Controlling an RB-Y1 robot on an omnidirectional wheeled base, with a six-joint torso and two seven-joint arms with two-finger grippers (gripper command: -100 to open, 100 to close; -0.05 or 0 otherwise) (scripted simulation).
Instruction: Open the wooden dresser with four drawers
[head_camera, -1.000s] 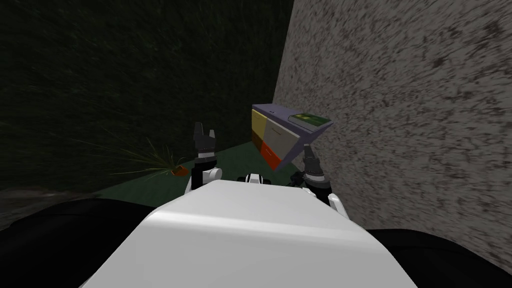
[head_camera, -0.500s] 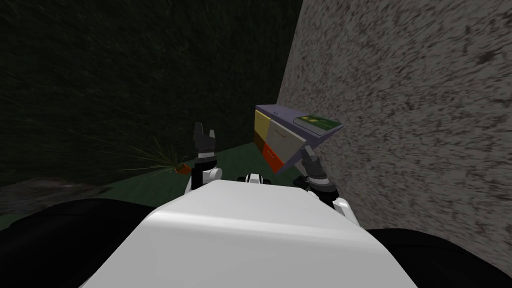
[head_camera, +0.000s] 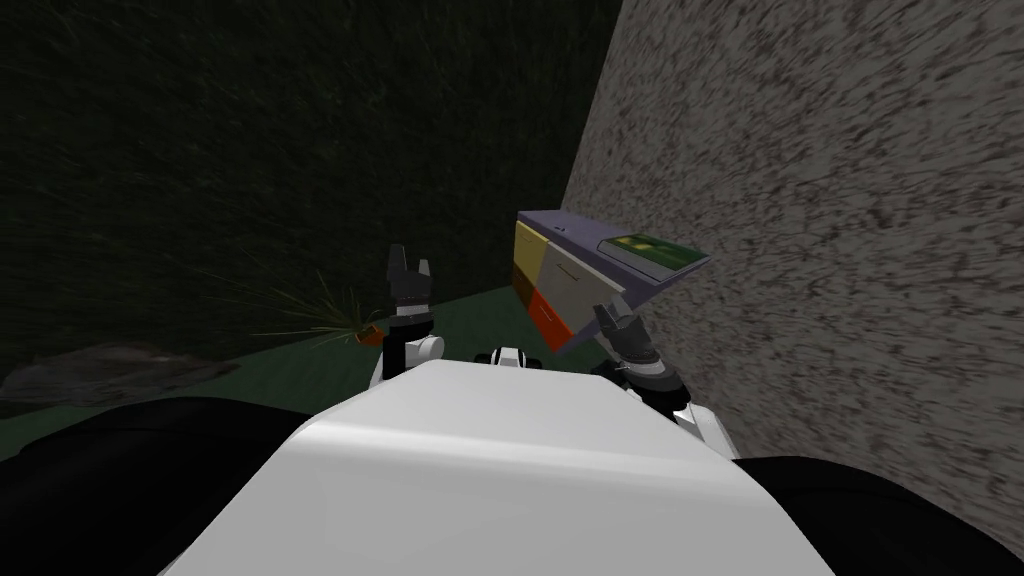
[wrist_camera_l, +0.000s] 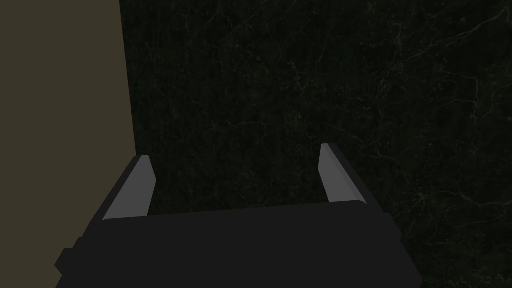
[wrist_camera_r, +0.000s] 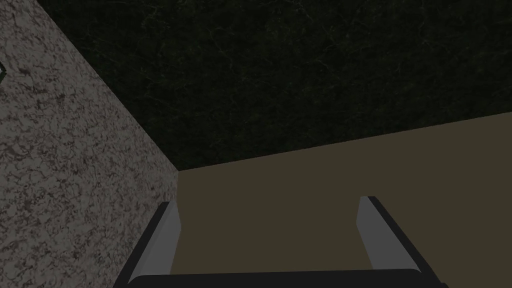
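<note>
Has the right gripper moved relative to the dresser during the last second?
Yes. Against the dresser, the right gripper has shifted left in the head view: it now overlaps its lower edge instead of standing beside it.

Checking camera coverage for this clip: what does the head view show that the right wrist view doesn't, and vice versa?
Head view: the dresser with coloured drawer fronts, a potted plant, the left gripper. Right wrist view: a flat olive-brown surface beyond the open jaws. Both: the right gripper, the speckled grey wall and the dark wall.
</note>
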